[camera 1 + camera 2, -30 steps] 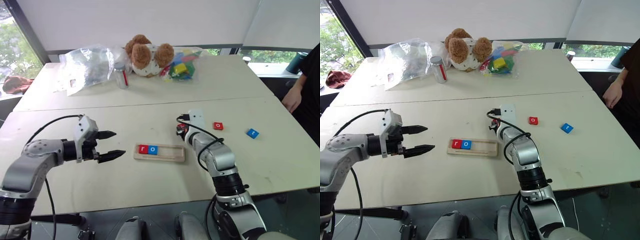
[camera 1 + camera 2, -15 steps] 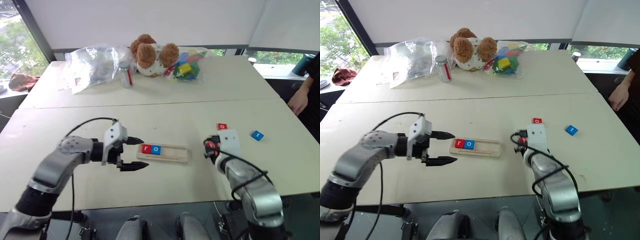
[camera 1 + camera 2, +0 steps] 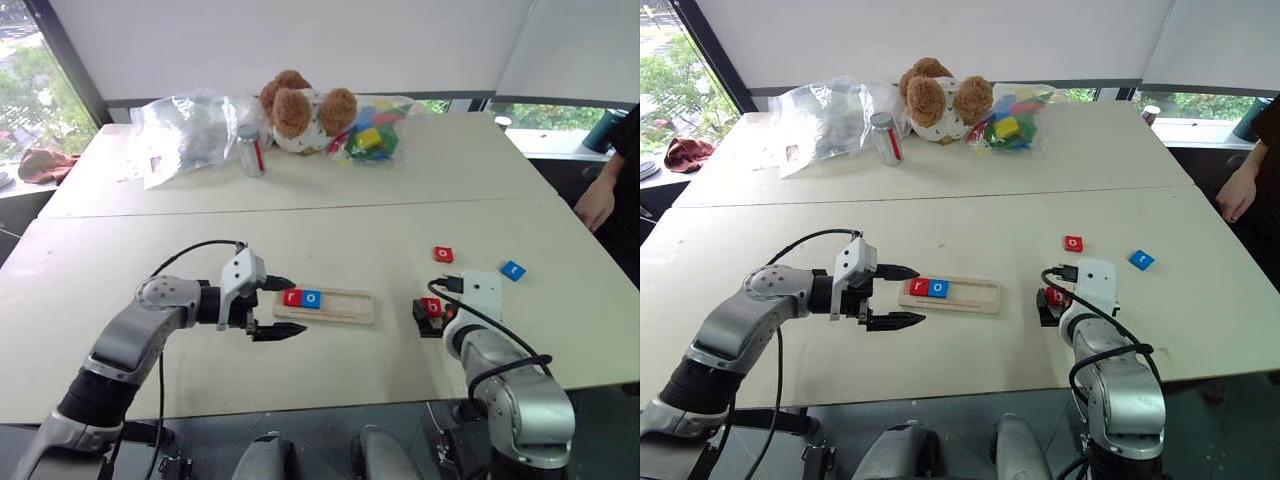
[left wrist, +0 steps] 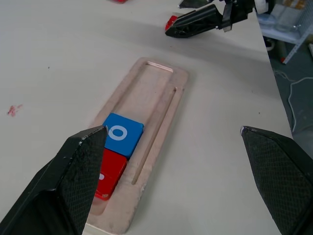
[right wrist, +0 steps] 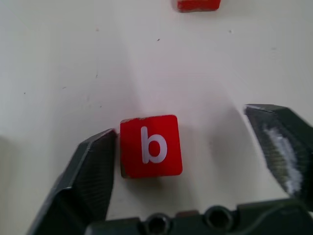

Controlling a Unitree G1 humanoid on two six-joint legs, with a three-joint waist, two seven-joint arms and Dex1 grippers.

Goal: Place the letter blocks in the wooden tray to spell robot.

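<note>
Two letter blocks (image 3: 301, 298) sit in the wooden tray's (image 3: 340, 308) left end; another (image 5: 151, 146) lies right of it.

You can read a white "b" on the red block (image 5: 151, 146). In the tray (image 4: 155, 93), the blue block (image 4: 121, 135) shows "o" and the red one (image 3: 917, 287) beside it "r".

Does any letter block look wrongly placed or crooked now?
Nothing stands out. The r block and o block lie flat in the wooden tray. The b block lies flat on the table between the open right gripper fingers.
</note>
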